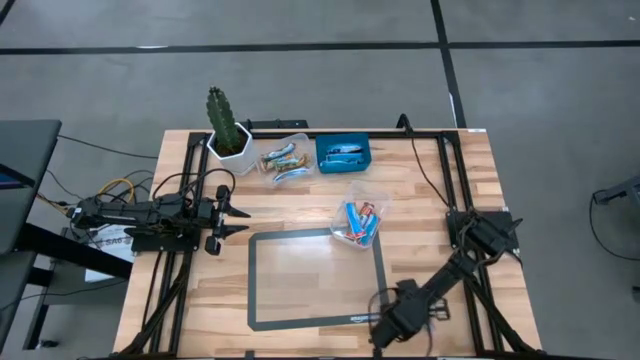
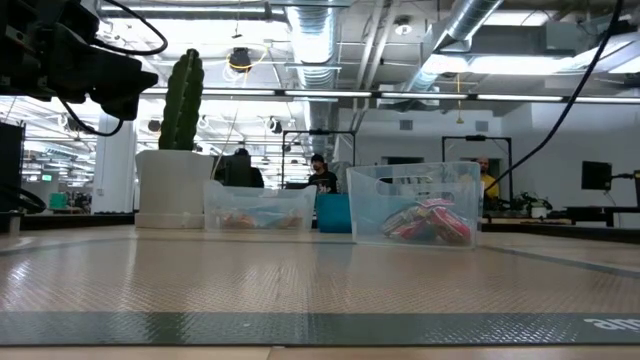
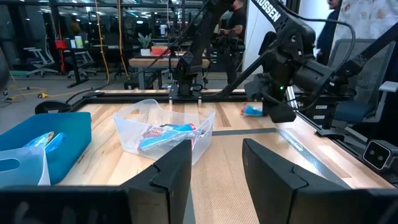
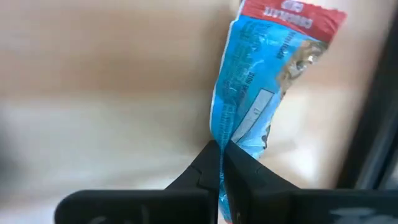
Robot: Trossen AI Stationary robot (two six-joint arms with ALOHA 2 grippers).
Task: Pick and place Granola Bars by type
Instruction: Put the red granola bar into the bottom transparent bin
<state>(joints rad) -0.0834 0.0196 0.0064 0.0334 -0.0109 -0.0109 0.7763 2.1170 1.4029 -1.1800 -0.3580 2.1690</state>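
One blue bar (image 4: 249, 106) is pinched in our right gripper (image 4: 219, 163) at the table's near edge, fingers clamped so it dangles clear. Our left gripper (image 3: 214, 165) waits spread apart at far left, facing the tub (image 3: 163, 129).

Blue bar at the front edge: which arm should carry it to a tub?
Right. Its hand is already shut on the blue granola bar near the table's front edge. The left hand hangs open and empty at the left side.
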